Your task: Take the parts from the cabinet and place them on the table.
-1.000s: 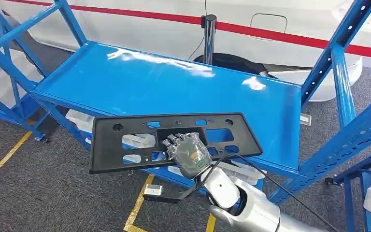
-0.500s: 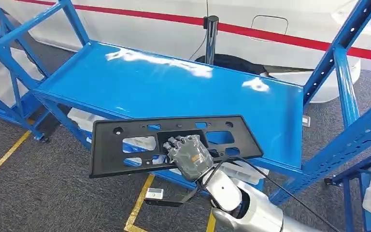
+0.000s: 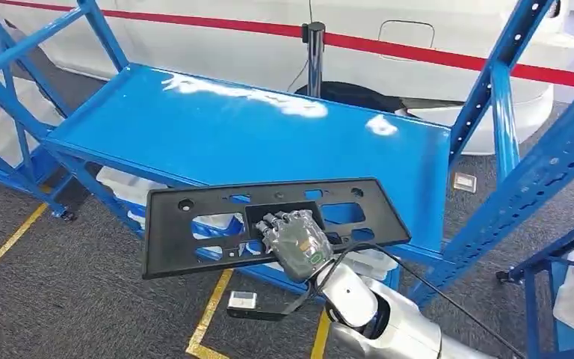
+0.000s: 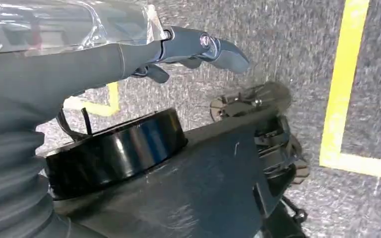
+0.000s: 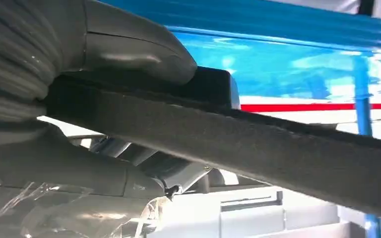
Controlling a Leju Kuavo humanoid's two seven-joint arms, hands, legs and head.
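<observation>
A long black plastic panel (image 3: 187,232) with several cut-outs hangs level over the front edge of the blue cabinet shelf (image 3: 232,134). My right hand (image 3: 295,239) grips the panel near its middle, fingers over the top. In the right wrist view the thick thumb (image 5: 129,49) presses on one face of the panel's edge (image 5: 278,144) and darker fingers lie under the other. The shelf's top surface is bare. In the left wrist view my left hand (image 4: 129,49) hangs over grey carpet, fingers apart and holding nothing.
White bagged parts (image 3: 123,187) lie on the lower shelf. Slanted blue rack posts (image 3: 538,172) stand close on the right. A black pole (image 3: 314,56) and a white car (image 3: 418,37) are behind the cabinet. Yellow floor lines (image 3: 209,314) and a small white box (image 3: 241,301) lie below.
The whole picture has shifted a little, so the camera moved. My right hand keeps its hold on the panel, which stays at about the same place before the shelf edge.
</observation>
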